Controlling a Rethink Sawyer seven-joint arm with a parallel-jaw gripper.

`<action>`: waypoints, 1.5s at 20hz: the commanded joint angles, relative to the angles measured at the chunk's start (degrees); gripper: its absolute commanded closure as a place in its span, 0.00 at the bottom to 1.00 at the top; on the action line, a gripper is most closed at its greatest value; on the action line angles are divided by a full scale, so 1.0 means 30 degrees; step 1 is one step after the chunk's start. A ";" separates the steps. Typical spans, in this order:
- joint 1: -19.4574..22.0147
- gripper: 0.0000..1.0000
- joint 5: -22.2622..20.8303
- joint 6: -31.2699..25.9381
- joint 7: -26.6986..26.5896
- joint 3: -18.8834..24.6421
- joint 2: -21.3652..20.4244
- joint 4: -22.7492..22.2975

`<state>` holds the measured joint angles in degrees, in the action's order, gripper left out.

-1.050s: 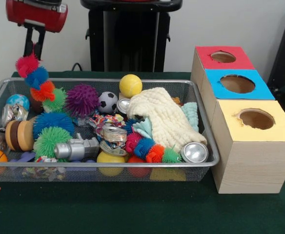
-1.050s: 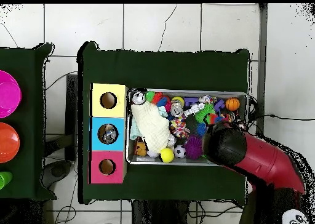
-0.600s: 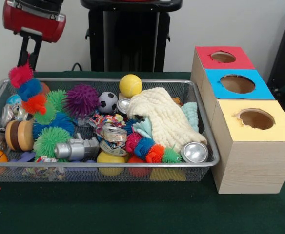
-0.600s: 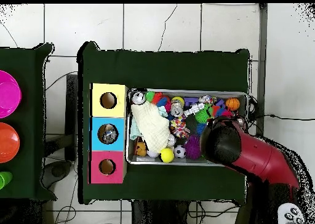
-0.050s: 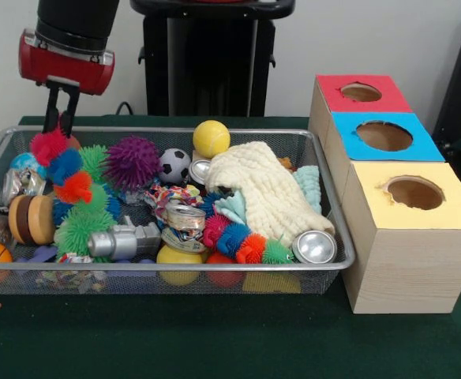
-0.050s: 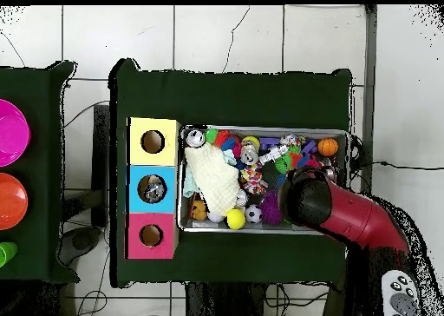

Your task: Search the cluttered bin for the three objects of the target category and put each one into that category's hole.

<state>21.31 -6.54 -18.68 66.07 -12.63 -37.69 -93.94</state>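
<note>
since the earlier frame the arm has moved down toward the bin, in the front view, and the pincer [image 5: 59,126] at upper left is starting to let go of the spiky caterpillar toy [image 5: 65,167], whose long axis trails down-right onto the wire bin [image 5: 325,201]'s clutter. the three-hole box [image 5: 396,197] lies far right of it. in the overhead view the red arm [image 6: 342,215] hides the pincer at the bin's right end, the box at the opposite left end.
</note>
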 commanded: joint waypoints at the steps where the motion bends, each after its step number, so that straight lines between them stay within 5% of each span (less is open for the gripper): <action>1: -0.0296 0.00 -0.0815 -0.1104 0.2354 0.0363 0.0972 0.1007; 9: -0.0173 0.00 -0.0951 -0.0557 0.2156 0.0564 0.0990 0.0923; 16: -0.0136 0.00 -0.0580 -0.1891 0.1918 0.0824 0.0673 0.1028; 25: 0.2736 0.00 0.1375 -0.3622 0.1148 0.4833 0.0260 -0.2409; 30: 0.3364 0.00 0.1633 -0.4008 0.1329 0.5808 0.0459 -0.3144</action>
<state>29.06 -4.22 -23.58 66.07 -5.27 -38.07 -96.07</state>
